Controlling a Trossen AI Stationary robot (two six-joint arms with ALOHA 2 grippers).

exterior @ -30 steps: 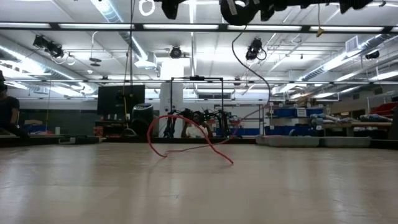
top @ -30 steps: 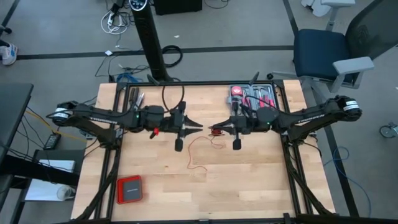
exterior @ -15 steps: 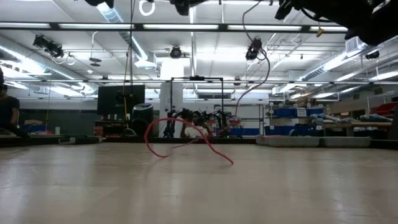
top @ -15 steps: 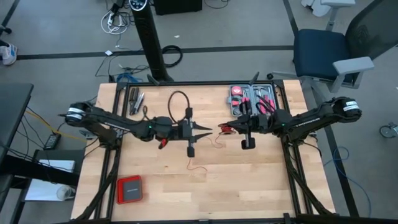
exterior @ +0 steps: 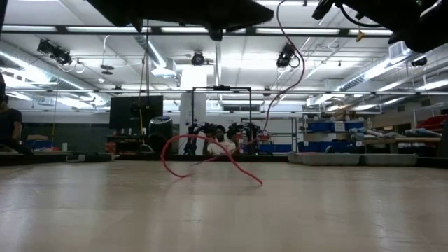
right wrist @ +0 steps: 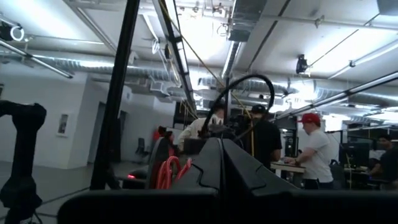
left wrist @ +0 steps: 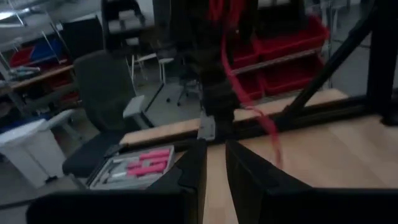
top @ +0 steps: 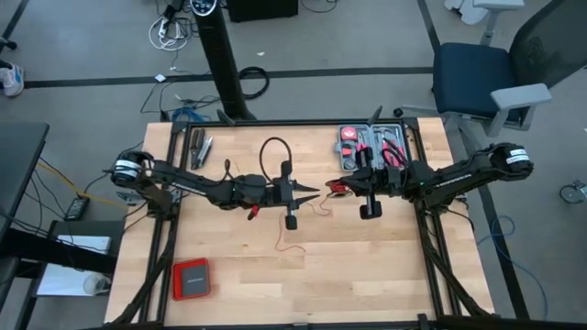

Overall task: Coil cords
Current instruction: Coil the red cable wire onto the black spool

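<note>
The wooden table [top: 367, 266] carries a grey tool tray [top: 371, 145], red box [top: 191, 279] and red cord [top: 295, 223].

A very thin, flexible red cord [top: 312, 203], partly gathered into a small bundle of loops near the middle of the table and partly trailing loose. From the bundle, a single strand runs down across the bare wood in an irregular curve and ends with its tip lying free on the tabletop. Seen from table height, the loose part [exterior: 203, 160] rises off the surface in an open arch before sloping back down to the wood, and the wrist views show the gathered loops [right wrist: 166, 172] as a hanging red cluster [left wrist: 231, 37].
</note>
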